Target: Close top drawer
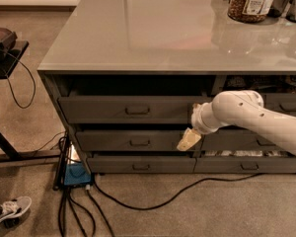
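The top drawer (pixel 101 110) sat at centre left of the frame under the grey countertop (pixel 163 33), its front standing slightly proud with a dark gap above it; its loop handle (pixel 137 109) was untouched; the gripper (pixel 189 139) hung right of centre, just below the drawer's right end, before the second drawer (pixel 113 141); it was open; the white arm (pixel 251 116) entered from the right edge.

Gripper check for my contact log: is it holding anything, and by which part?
Nothing visibly held: the gripper hangs just below the top drawer, at its right end, away from the handle.
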Controlling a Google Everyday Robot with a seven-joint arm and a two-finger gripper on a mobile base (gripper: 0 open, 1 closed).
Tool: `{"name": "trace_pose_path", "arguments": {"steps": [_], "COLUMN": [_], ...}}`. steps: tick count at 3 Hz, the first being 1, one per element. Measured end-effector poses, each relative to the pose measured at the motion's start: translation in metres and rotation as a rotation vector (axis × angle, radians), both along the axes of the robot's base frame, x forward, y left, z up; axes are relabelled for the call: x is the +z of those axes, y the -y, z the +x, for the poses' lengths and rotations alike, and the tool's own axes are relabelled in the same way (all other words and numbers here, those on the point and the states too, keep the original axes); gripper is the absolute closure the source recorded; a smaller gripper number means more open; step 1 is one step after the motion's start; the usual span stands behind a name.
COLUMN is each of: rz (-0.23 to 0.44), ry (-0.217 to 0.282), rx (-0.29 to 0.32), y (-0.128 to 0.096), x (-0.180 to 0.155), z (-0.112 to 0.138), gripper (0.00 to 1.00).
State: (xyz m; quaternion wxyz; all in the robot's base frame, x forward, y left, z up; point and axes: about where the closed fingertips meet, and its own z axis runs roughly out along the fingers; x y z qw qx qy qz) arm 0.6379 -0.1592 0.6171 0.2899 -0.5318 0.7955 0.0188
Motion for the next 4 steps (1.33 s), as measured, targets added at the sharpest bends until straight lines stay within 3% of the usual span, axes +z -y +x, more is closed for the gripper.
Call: {"name": "trace_pose_path", "arguments": {"steps": [4], "rz": [0.009], "ry": [0.041], "rx": [-0.026], "y": [0.005], "x": [0.0], "z": [0.019], "gripper": [0.0]}}
